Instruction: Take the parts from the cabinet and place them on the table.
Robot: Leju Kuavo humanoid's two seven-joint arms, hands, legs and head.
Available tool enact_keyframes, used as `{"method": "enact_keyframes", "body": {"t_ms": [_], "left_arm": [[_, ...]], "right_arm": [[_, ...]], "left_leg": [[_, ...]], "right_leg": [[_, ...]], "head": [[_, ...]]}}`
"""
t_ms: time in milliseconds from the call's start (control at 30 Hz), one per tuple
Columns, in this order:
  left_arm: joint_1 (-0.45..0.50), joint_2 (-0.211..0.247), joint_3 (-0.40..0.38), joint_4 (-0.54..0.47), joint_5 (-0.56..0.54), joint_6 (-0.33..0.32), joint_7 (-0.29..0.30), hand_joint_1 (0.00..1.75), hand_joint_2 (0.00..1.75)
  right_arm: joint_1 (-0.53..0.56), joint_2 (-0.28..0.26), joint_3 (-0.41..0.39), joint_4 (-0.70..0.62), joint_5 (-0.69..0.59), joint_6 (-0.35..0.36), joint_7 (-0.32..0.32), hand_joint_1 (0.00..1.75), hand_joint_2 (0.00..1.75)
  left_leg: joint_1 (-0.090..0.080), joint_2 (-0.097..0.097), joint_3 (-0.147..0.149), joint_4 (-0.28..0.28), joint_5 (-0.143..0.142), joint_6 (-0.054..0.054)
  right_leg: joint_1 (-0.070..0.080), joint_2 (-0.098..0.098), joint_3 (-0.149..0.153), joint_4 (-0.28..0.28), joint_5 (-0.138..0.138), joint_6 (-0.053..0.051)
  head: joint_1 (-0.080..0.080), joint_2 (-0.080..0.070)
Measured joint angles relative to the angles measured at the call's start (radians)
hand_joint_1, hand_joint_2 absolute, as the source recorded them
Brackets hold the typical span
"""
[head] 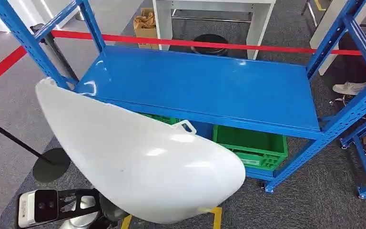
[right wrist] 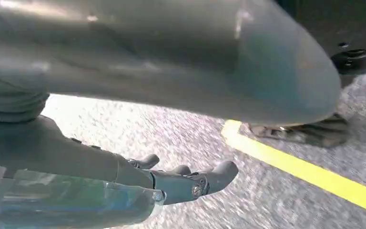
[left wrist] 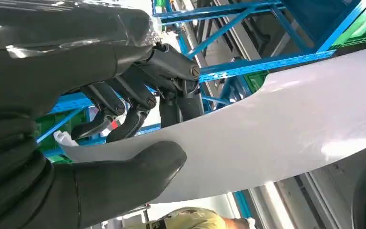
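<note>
**Now: white panel held in front of the blue rack**

Plainly, the white curved part [head: 138, 167] is off the cabinet [head: 205, 86] — it hangs in front of the blue shelf, tilted, its narrow end toward the rack's left post; in the left wrist view the left hand [left wrist: 124, 138] grips its edge, thick thumb [left wrist: 138, 174] on one face and dark fingers [left wrist: 133, 102] on the other; the right hand [right wrist: 171, 183] lies beneath the part, fingers stretched out and lightly curled, holding nothing that I can see; below the shelf sits a green crate [head: 257, 148]; behind the rack runs a red barrier tape [head: 181, 43] — and a yellow floor line [right wrist: 314, 176] crosses the grey carpet under the part.
</note>
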Motion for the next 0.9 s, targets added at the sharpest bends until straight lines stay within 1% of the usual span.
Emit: {"method": "enact_keyframes", "body": {"t_ms": [33, 67, 100, 133, 167, 200, 233, 267, 300, 333, 367, 400, 433, 467, 500, 533, 567, 600, 633, 667, 733, 767, 800, 833, 867, 900], "left_arm": [[0.0, 0.0, 0.0, 0.0, 0.0, -0.001, 0.0, 1.75, 1.75], [-0.002, 0.0, -0.001, 0.0, 0.0, -0.003, 0.0, 1.75, 1.75], [-0.004, 0.0, -0.002, 0.0, 0.0, -0.004, 0.0, 1.75, 1.75], [-0.011, -0.001, -0.004, 0.0, 0.001, -0.008, 0.0, 1.75, 1.75], [-0.014, -0.001, -0.006, 0.0, 0.002, -0.011, 0.0, 1.75, 1.75], [-0.016, 0.001, -0.006, 0.0, 0.002, -0.015, 0.0, 1.75, 1.75], [-0.015, 0.003, -0.006, 0.001, 0.002, -0.019, 0.0, 1.75, 1.75], [-0.015, 0.005, -0.007, 0.001, 0.002, -0.024, 0.0, 1.75, 1.75], [-0.016, 0.005, -0.008, 0.003, 0.002, -0.025, 0.0, 1.75, 1.75], [-0.017, 0.006, -0.008, 0.007, 0.004, -0.021, 0.0, 1.75, 1.75], [-0.018, 0.007, -0.013, 0.011, 0.006, -0.014, 0.0, 1.75, 1.75], [-0.017, 0.008, -0.016, 0.017, 0.007, -0.013, 0.0, 1.75, 1.75], [-0.017, 0.011, -0.019, 0.021, 0.007, -0.012, 0.0, 1.75, 1.75], [-0.017, 0.013, -0.021, 0.025, 0.007, -0.012, 0.0, 1.75, 1.75], [-0.017, 0.016, -0.022, 0.027, 0.007, -0.012, 0.0, 1.75, 1.75], [-0.017, 0.016, -0.023, 0.028, 0.007, -0.012, 0.0, 1.75, 1.75], [-0.018, 0.016, -0.023, 0.029, 0.008, -0.012, 0.0, 1.75, 1.75], [-0.018, 0.016, -0.023, 0.029, 0.009, -0.012, 0.0, 1.75, 1.75], [-0.022, 0.016, -0.024, 0.031, 0.008, -0.012, 0.0, 1.75, 1.75], [-0.025, 0.016, -0.025, 0.033, 0.006, -0.012, 0.0, 1.75, 1.75], [-0.031, 0.016, -0.03, 0.034, 0.007, -0.011, 0.0, 1.75, 1.75], [-0.038, 0.016, -0.031, 0.035, 0.008, -0.006, 0.0, 1.75, 1.75], [-0.043, 0.015, -0.033, 0.036, 0.01, -0.001, 0.0, 1.75, 1.75], [-0.054, 0.016, -0.035, 0.039, 0.015, 0.004, 0.0, 1.75, 1.75], [-0.064, 0.016, -0.041, 0.045, 0.02, 0.013, 0.0, 1.75, 1.75], [-0.067, 0.017, -0.047, 0.05, 0.021, 0.021, 0.0, 1.75, 1.75]], "right_arm": [[-0.001, -0.002, -0.003, 0.0, 0.001, 0.008, 0.006, 0.0, 0.0], [-0.003, -0.005, -0.005, 0.0, 0.005, 0.021, 0.011, 0.0, 0.0], [-0.003, -0.006, -0.005, 0.0, 0.012, 0.035, 0.018, 0.0, 0.0], [0.001, -0.008, -0.004, 0.0, 0.032, 0.051, 0.021, 0.0, 0.0], [0.004, -0.011, 0.0, 0.0, 0.053, 0.061, 0.024, 0.0, 0.0], [0.004, -0.014, 0.005, 0.0, 0.069, 0.069, 0.025, 0.0, 0.0], [0.005, -0.015, 0.011, 0.0, 0.089, 0.069, 0.028, 0.0, 0.0], [0.005, -0.017, 0.019, 0.0, 0.105, 0.066, 0.032, 0.0, 0.0], [0.004, -0.019, 0.029, 0.0, 0.116, 0.064, 0.037, 0.0, 0.0], [0.004, -0.02, 0.034, 0.0, 0.123, 0.068, 0.037, 0.0, 0.0], [0.005, -0.024, 0.037, 0.0, 0.128, 0.071, 0.037, 0.0, 0.0], [0.006, -0.027, 0.04, 0.0, 0.129, 0.072, 0.037, 0.0, 0.0], [0.006, -0.031, 0.043, 0.0, 0.13, 0.073, 0.037, 0.0, 0.0], [0.007, -0.034, 0.047, 0.0, 0.13, 0.073, 0.037, 0.0, 0.0], [0.007, -0.035, 0.05, 0.0, 0.13, 0.073, 0.037, 0.0, 0.0], [0.007, -0.037, 0.052, 0.0, 0.13, 0.074, 0.037, 0.0, 0.0], [0.007, -0.037, 0.054, 0.0, 0.13, 0.074, 0.037, 0.0, 0.0], [0.008, -0.039, 0.055, 0.0, 0.132, 0.074, 0.037, 0.0, 0.0], [0.008, -0.042, 0.056, 0.0, 0.142, 0.073, 0.04, 0.0, 0.0], [0.009, -0.042, 0.061, 0.0, 0.159, 0.075, 0.041, 0.0, 0.0], [0.01, -0.051, 0.079, 0.0, 0.186, 0.098, 0.035, 0.0, 0.0], [0.009, -0.052, 0.088, 0.0, 0.195, 0.105, 0.03, 0.0, 0.0], [0.008, -0.053, 0.095, 0.0, 0.203, 0.106, 0.026, 0.0, 0.0], [0.005, -0.057, 0.104, -0.001, 0.211, 0.106, 0.023, 0.0, 0.0], [0.005, -0.061, 0.111, -0.001, 0.219, 0.107, 0.024, 0.0, 0.0], [0.006, -0.061, 0.116, -0.001, 0.221, 0.108, 0.027, 0.0, 0.0]], "left_leg": [[0.0, 0.0, 0.05, -0.062, 0.032, 0.003], [0.0, 0.002, 0.113, -0.149, 0.056, 0.008], [-0.003, 0.035, 0.192, -0.251, 0.055, 0.013], [-0.013, 0.065, 0.235, -0.323, 0.032, 0.015], [-0.014, 0.054, 0.224, -0.319, 0.033, 0.023], [-0.017, 0.044, 0.213, -0.32, 0.034, 0.03], [-0.02, 0.033, 0.206, -0.32, 0.039, 0.04], [-0.017, 0.025, 0.202, -0.326, 0.056, 0.051], [-0.012, 0.021, 0.194, -0.328, 0.067, 0.057], [-0.012, 0.013, 0.185, -0.327, 0.076, 0.065], [-0.014, 0.005, 0.176, -0.327, 0.084, 0.069], [-0.016, -0.003, 0.166, -0.326, 0.092, 0.07], [-0.018, -0.011, 0.157, -0.325, 0.099, 0.071], [-0.019, -0.019, 0.152, -0.324, 0.106, 0.07], [-0.019, -0.031, 0.149, -0.322, 0.112, 0.068], [-0.019, -0.04, 0.144, -0.319, 0.115, 0.067], [-0.019, -0.051, 0.142, -0.316, 0.117, 0.065], [-0.018, -0.06, 0.14, -0.312, 0.117, 0.063], [-0.024, -0.066, 0.129, -0.307, 0.119, 0.057], [-0.018, -0.078, 0.121, -0.302, 0.122, 0.052], [-0.012, -0.096, 0.115, -0.305, 0.13, 0.039], [-0.014, -0.107, 0.111, -0.303, 0.132, 0.034], [-0.014, -0.088, 0.1, -0.294, 0.12, 0.031], [-0.016, -0.05, 0.082, -0.255, 0.09, 0.023], [-0.011, -0.025, 0.045, -0.177, 0.049, 0.016], [-0.007, -0.013, 0.003, -0.089, 0.012, 0.01]], "right_leg": [[0.0, 0.0, -0.011, 0.0, 0.009, 0.002], [0.001, -0.002, -0.02, 0.0, 0.018, 0.004], [0.003, -0.01, -0.022, 0.0, 0.026, 0.005], [0.008, -0.01, -0.025, 0.002, 0.031, 0.012], [0.006, -0.016, -0.023, -0.003, 0.037, 0.021], [0.002, -0.025, -0.024, -0.005, 0.041, 0.027], [0.0, -0.035, -0.023, -0.009, 0.047, 0.035], [-0.001, -0.04, -0.026, -0.011, 0.052, 0.043], [-0.001, -0.028, -0.035, 0.01, 0.03, 0.048], [-0.001, -0.015, -0.053, 0.061, -0.02, 0.05], [-0.001, -0.009, -0.081, 0.143, -0.075, 0.052], [0.0, -0.005, -0.111, 0.228, -0.12, 0.054], [0.0, -0.004, -0.132, 0.295, -0.147, 0.055], [0.001, -0.003, -0.131, 0.317, -0.151, 0.054], [0.002, -0.001, -0.098, 0.281, -0.134, 0.05], [0.002, 0.002, -0.047, 0.204, -0.101, 0.046], [0.002, 0.014, 0.016, 0.099, -0.06, 0.041], [0.001, 0.048, 0.066, 0.009, -0.036, 0.036], [-0.002, 0.082, 0.076, -0.014, -0.054, 0.033], [0.001, 0.071, 0.075, -0.014, -0.05, 0.032], [0.007, 0.053, 0.073, -0.012, -0.047, 0.025], [0.004, 0.041, 0.073, -0.019, -0.042, 0.018], [-0.002, 0.023, 0.074, -0.024, -0.038, 0.013], [-0.003, 0.015, 0.073, -0.024, -0.036, 0.008], [-0.004, 0.002, 0.071, -0.024, -0.036, 0.006], [-0.003, -0.012, 0.069, -0.024, -0.035, 0.006]], "head": [[0.0, 0.0], [-0.001, 0.0], [0.0, 0.0], [-0.002, 0.0], [0.003, 0.0], [-0.003, 0.0], [-0.005, 0.0], [-0.006, 0.0], [-0.004, 0.0], [0.002, 0.0], [0.003, 0.0], [0.004, 0.0], [0.004, 0.0], [0.003, 0.0], [0.003, 0.0], [0.004, 0.0], [0.004, 0.0], [0.004, 0.0], [0.002, 0.0], [0.002, 0.0], [0.002, 0.0], [0.003, 0.0], [0.003, 0.0], [-0.004, 0.0], [-0.011, 0.0], [-0.009, 0.0]]}}
